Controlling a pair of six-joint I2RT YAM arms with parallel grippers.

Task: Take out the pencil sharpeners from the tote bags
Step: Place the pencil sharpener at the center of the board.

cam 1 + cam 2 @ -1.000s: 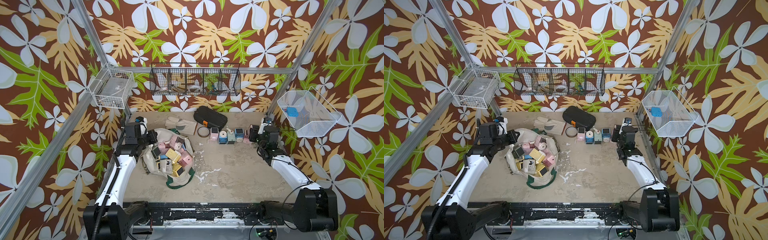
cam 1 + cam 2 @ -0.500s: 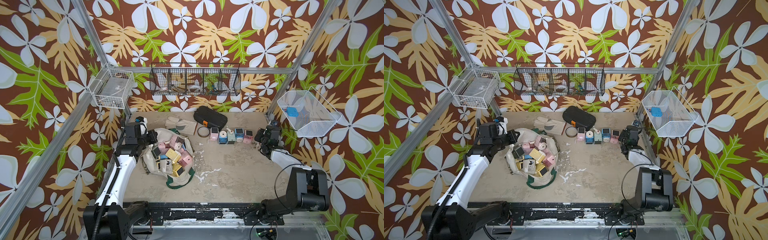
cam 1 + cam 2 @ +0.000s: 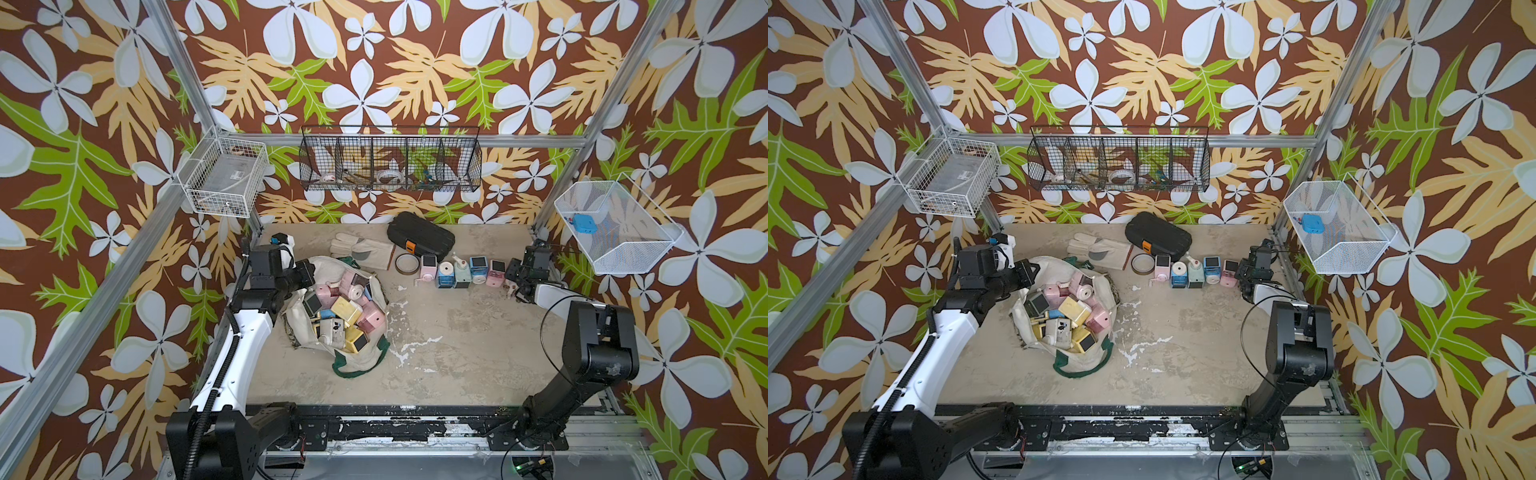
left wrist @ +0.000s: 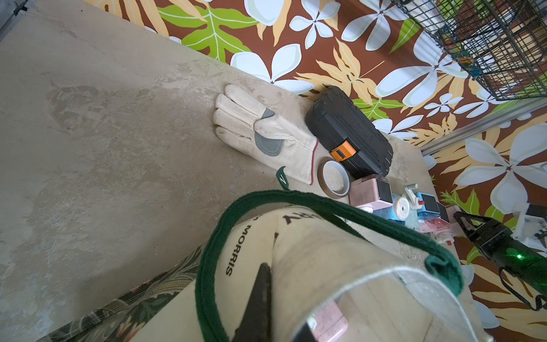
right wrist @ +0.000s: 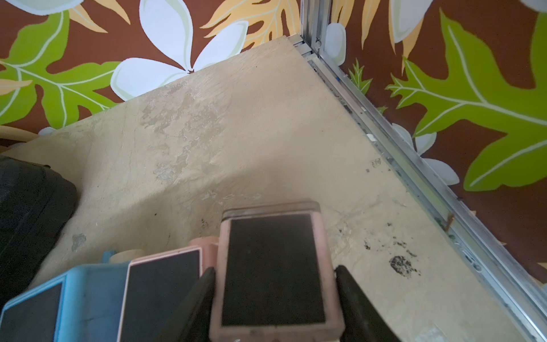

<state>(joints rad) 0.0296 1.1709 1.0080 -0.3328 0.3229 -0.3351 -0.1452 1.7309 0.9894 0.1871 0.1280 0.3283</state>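
The cream tote bag (image 3: 300,332) (image 3: 1022,320) lies open at the left, and several pastel pencil sharpeners (image 3: 345,311) (image 3: 1076,311) are heaped in its mouth. My left gripper (image 3: 308,271) (image 4: 268,275) is shut on the bag's canvas rim (image 4: 325,251) and holds it up; only one dark finger (image 4: 259,299) shows. More sharpeners stand in a row (image 3: 460,272) (image 3: 1196,271) at the back. At that row's right end my right gripper (image 3: 513,277) (image 5: 275,269) is shut on a pink sharpener (image 5: 272,260), one finger on each side. The gripper mostly hides it in both top views.
A black hard case (image 3: 420,237), a pale work glove (image 3: 361,251) and a brown tape roll (image 3: 406,263) lie behind the bag. Wire baskets hang on the walls: black (image 3: 390,162), white (image 3: 226,183) and white (image 3: 615,228). A metal frame rail (image 5: 414,154) runs close beside the right gripper.
The right arm has folded, its elbow moving toward the back left, while its gripper has stayed at the row's right end. The left arm and the bag have not moved.
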